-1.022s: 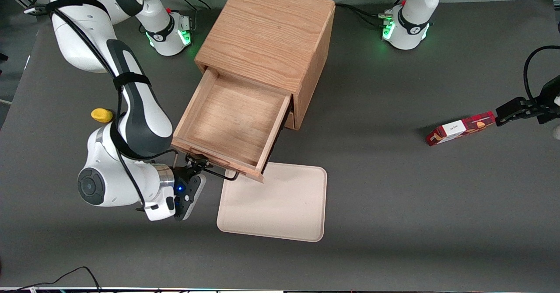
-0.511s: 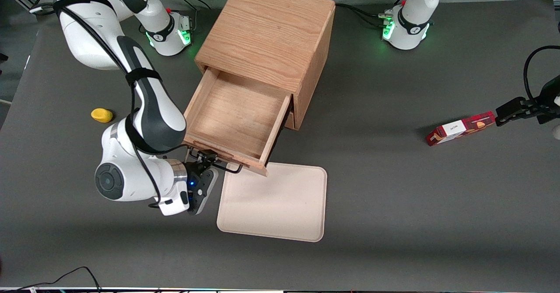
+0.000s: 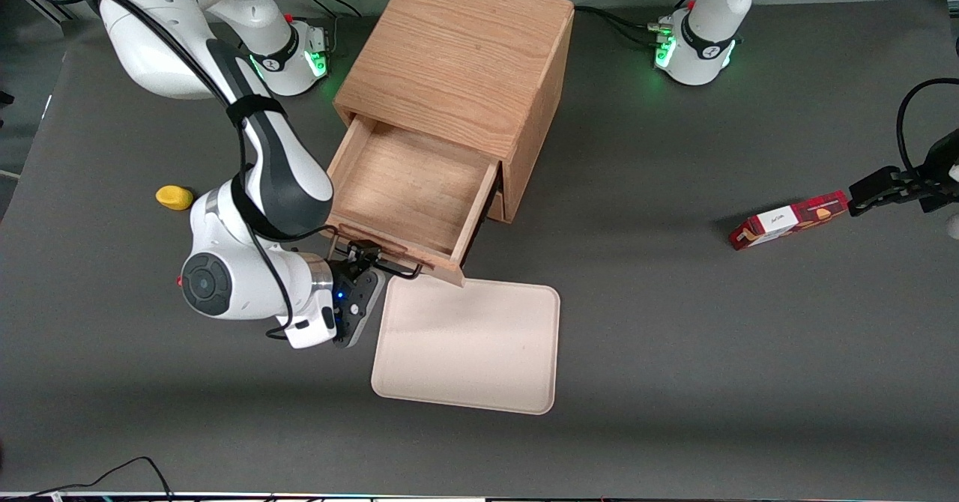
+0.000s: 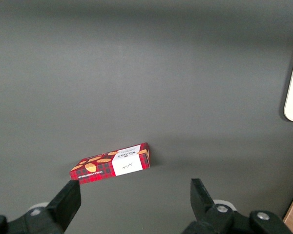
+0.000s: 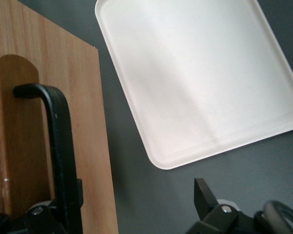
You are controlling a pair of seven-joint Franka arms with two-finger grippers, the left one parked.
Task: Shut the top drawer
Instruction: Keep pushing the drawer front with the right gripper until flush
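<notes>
- Top drawer (image 3: 404, 191), a shallow light oak tray, stood drawn partway out of the boxy oak cabinet (image 3: 457, 67) toward the front camera, its inside bare wood.
- Its thin black wire handle (image 3: 397, 270) ran along the drawer's front panel (image 5: 49, 131); the wrist view showed one end of that handle (image 5: 58, 141) bending into a rounded recess in the panel.
- The right arm's gripper (image 3: 365, 256) sat at the handle, at the end nearer the working arm's side, with its black fingers (image 3: 359, 251) against the drawer front.
- In the wrist view one finger (image 5: 205, 197) stood well apart from the handle, so the jaws looked spread wide and gripped nothing; the other finger was mostly hidden by the handle.
- A cream rounded rectangular tray (image 3: 468, 345) lay flat on the dark grey table (image 3: 674, 300), nearer the front camera than the drawer, and the drawer's front corner overhung the tray's edge.
- A small yellow rounded object (image 3: 174, 197) rested on the table toward the working arm's end, beside the arm's white forearm.
- A red tartan carton with a white label (image 3: 790, 219) lay toward the parked arm's end of the table, well apart from the cabinet.
- The lower drawer was barely seen beneath the upper one.
</notes>
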